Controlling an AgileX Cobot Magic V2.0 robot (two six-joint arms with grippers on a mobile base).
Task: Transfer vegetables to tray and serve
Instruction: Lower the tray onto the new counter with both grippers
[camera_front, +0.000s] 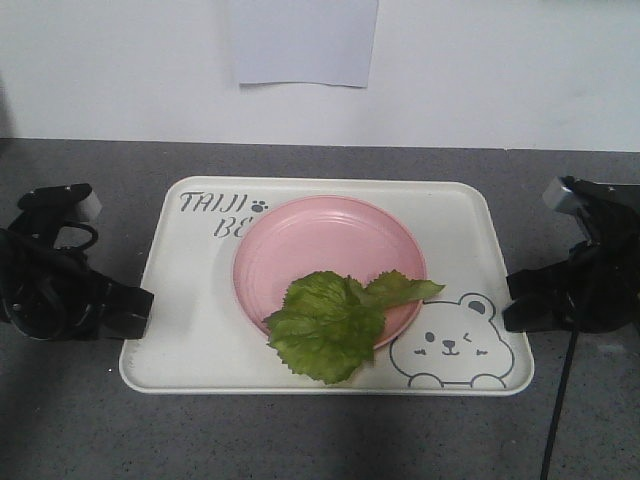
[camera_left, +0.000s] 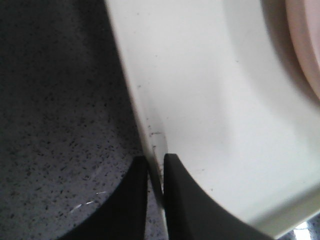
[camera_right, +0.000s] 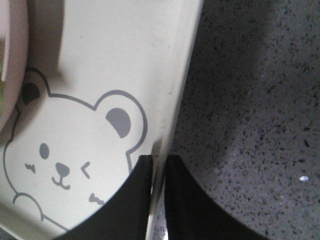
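Between our two grippers, held up above the grey speckled desk (camera_front: 330, 435), was the cream tray (camera_front: 200, 340) with its grey lettering and winking bear drawing (camera_front: 450, 345). Our left gripper (camera_left: 156, 165) was at the tray's left edge, its dark fingers (camera_left: 131, 200) drawn narrow with the thin rim pinched between them, one finger over the tray floor and the other over the desk. Our right gripper (camera_right: 159, 165) was at the opposite edge, just beside the bear, and its jaws were likewise closed down on the rim there, one finger above the printed surface and one outside it.

Inward from both grippers, a round pink plate (camera_front: 320, 240) sat on the tray's middle. We saw the green lettuce leaf (camera_front: 335, 320) lying across the plate's near rim, partly on the plate and partly on the tray floor, closer to the right gripper than to the left and touched by neither. A white sheet of paper (camera_front: 305, 40) hung on the wall behind.
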